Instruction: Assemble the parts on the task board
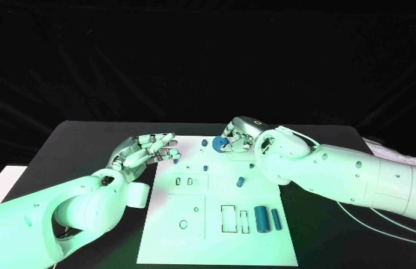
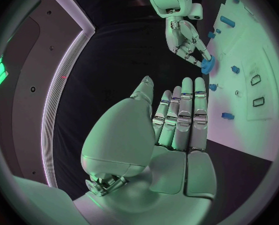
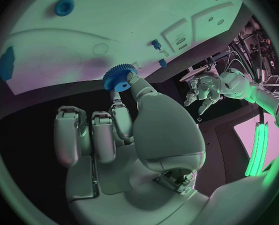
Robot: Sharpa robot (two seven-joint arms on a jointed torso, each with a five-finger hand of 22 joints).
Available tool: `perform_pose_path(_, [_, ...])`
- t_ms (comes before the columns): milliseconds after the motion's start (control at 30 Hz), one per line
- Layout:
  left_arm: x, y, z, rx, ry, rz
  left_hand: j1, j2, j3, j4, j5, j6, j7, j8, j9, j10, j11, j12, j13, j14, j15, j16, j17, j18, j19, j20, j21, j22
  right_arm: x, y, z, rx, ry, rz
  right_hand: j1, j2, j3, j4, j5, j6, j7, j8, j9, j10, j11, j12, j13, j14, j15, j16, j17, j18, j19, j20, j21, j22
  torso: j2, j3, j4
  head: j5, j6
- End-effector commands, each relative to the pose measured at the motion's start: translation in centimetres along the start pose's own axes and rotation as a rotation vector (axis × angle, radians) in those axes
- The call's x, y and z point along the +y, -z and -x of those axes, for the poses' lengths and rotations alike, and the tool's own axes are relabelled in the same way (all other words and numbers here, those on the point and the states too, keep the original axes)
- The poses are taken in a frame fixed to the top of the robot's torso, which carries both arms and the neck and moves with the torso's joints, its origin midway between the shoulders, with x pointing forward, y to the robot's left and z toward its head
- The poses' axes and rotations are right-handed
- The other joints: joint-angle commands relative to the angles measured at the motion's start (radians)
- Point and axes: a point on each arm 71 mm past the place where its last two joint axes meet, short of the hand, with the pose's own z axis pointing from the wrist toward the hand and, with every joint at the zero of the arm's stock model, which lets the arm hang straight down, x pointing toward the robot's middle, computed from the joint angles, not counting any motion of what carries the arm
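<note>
The white task board (image 1: 199, 221) lies in the middle of the black table. My right hand (image 1: 243, 136) hovers over the board's far edge and pinches a blue toothed gear (image 1: 219, 143) between thumb and finger. The right wrist view shows the gear (image 3: 119, 77) at the tips of that hand (image 3: 127, 135), just above the board (image 3: 114, 20). My left hand (image 1: 147, 149) hangs beside the board's far left corner with its fingers apart, holding nothing. In the left wrist view its fingers (image 2: 180, 120) are stretched out, and the right hand (image 2: 184, 35) holds the gear (image 2: 206, 65).
Small blue pegs (image 1: 240, 182) stand on the board's far half. A thick blue cylinder (image 1: 261, 219) and a thinner one lie near the board's front right, beside rectangular slots (image 1: 227, 218). A blue ring (image 3: 64, 6) sits on the board nearer the front than the gear.
</note>
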Motion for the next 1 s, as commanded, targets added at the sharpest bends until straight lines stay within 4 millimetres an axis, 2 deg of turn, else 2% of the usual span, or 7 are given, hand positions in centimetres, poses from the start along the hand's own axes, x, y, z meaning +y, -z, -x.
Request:
perform_pose_path(33, [-0.1,0.0,-0.3,0.021,0.010,-0.008,0.007,0.007,0.000,-0.009,-0.005,-0.002,0.007,-0.005,0.000,-0.001,0.004,-0.006,-0.001,-0.003,0.000,-0.007,0.001,0.010,-0.007,0.001,-0.006,-0.002,0.8,-0.4,-0.4,-0.005,0.020,0.001,-0.002,0.007,0.006,-0.001,0.000,0.003,0.000,0.002,0.004,0.005,-0.003,-0.001,-0.001,0.087,-0.007,0.004,0.181,-0.008,0.002,-0.002,0.006,0.016,0.000,-0.0014,-0.0004,-0.001,0.001])
perform_pose_path(267, [-0.1,-0.1,-0.4,0.024,0.011,-0.007,0.007,0.007,0.001,-0.010,-0.005,-0.002,0.007,-0.005,0.000,-0.001,0.004,-0.006,-0.001,-0.003,0.000,-0.007,0.002,0.010,-0.007,0.001,-0.006,-0.002,2.4,-1.2,-1.6,0.024,0.022,0.027,-0.003,0.006,0.008,0.000,-0.003,0.002,0.000,0.000,0.003,0.005,-0.002,-0.002,-0.001,0.087,-0.007,0.004,0.181,-0.008,0.002,-0.002,0.006,0.016,0.001,0.0009,0.0011,0.005,-0.002])
perform_pose_path(467, [-0.1,-0.1,-0.5,0.026,0.012,-0.007,0.007,0.007,0.001,-0.010,-0.005,-0.002,0.007,-0.005,0.000,-0.001,0.004,-0.006,-0.001,-0.003,0.000,-0.007,0.002,0.010,-0.007,0.001,-0.006,-0.002,3.2,-1.7,-2.7,0.043,0.025,0.035,-0.004,0.005,0.010,0.000,-0.005,0.000,0.001,-0.003,0.002,0.003,-0.002,-0.004,-0.003,0.087,-0.006,0.003,0.179,-0.008,0.002,-0.002,0.005,0.015,0.001,-0.0002,0.0017,0.008,-0.003])
perform_pose_path(700, [-0.1,-0.2,-0.5,0.027,0.012,-0.007,0.007,0.007,0.001,-0.010,-0.005,-0.002,0.007,-0.005,0.000,-0.001,0.004,-0.006,-0.001,-0.003,0.000,-0.007,0.002,0.010,-0.007,0.001,-0.006,-0.002,3.9,-2.3,-3.6,0.055,0.028,0.042,-0.006,0.004,0.012,0.001,-0.007,-0.003,0.002,-0.006,0.001,0.002,-0.001,-0.006,-0.004,0.087,-0.006,0.003,0.179,-0.009,0.002,-0.002,0.006,0.015,0.001,0.0001,-0.0014,0.013,-0.002])
perform_pose_path(833, [0.0,-0.2,-0.6,0.028,0.012,-0.007,0.007,0.007,0.001,-0.010,-0.005,-0.002,0.007,-0.005,0.000,-0.001,0.004,-0.006,-0.001,-0.003,0.000,-0.007,0.002,0.010,-0.007,0.001,-0.006,-0.002,4.1,-2.4,-3.9,0.058,0.029,0.045,-0.007,0.003,0.013,0.001,-0.008,-0.006,0.004,-0.009,0.000,0.000,0.000,-0.009,-0.006,0.087,-0.005,0.004,0.180,-0.009,0.002,-0.002,0.005,0.015,0.001,0.0003,0.0005,0.013,-0.004])
perform_pose_path(1000, [0.0,-0.2,-0.5,0.027,0.012,-0.006,0.007,0.007,0.001,-0.010,-0.005,-0.002,0.007,-0.005,0.000,-0.001,0.004,-0.006,-0.001,-0.003,0.000,-0.007,0.002,0.010,-0.007,0.001,-0.006,-0.002,4.1,-2.5,-4.0,0.058,0.027,0.049,-0.018,-0.011,0.014,0.004,-0.011,-0.031,0.013,-0.028,-0.006,-0.015,0.008,-0.030,-0.023,0.088,0.001,0.004,0.182,-0.009,0.001,0.002,0.005,0.015,0.000,-0.0004,-0.0007,0.015,-0.005])
